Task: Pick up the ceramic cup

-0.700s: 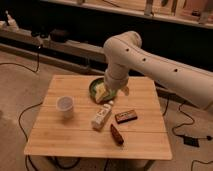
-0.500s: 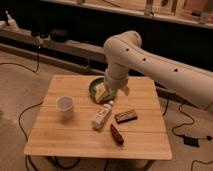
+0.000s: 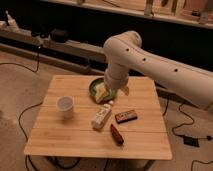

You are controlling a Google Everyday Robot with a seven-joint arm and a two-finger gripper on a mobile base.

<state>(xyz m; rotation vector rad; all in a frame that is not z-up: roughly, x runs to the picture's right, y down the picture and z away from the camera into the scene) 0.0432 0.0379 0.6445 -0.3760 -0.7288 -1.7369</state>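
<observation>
Stillness marks the arm, for the gripper [image 3: 121, 91] hangs where it was over the green plate [image 3: 93, 90], open, while the ceramic cup [image 3: 65, 106] stands upright and untouched well apart on the table [image 3: 145, 102], so the reach seems not yet begun.

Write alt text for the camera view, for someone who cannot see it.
The small pale round ceramic cup stands ungrasped at the left of the light wooden table; the white arm's gripper hangs apart from it, over the round green plate.
</observation>
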